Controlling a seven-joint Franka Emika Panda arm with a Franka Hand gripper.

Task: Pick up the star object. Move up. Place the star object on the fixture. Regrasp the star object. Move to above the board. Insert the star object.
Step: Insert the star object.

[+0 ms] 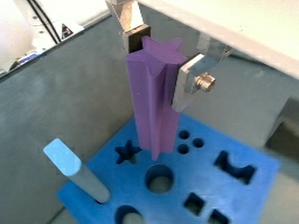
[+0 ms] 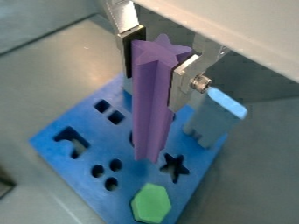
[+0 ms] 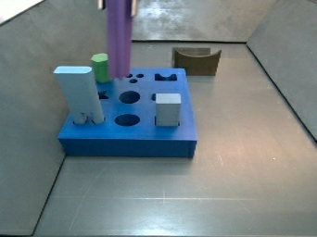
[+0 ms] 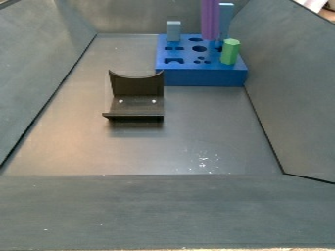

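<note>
My gripper is shut on the top of the purple star object and holds it upright over the blue board. The star object's lower end hangs close above the board's top, right beside the star-shaped hole. The same grip shows in a wrist view, with the star object, the star hole and the board. In both side views the star object stands over the board; the gripper is out of frame in the second. The dark fixture stands empty.
A tall pale blue block, a green piece and a short grey block stand in the board. Grey walls close in the floor on all sides.
</note>
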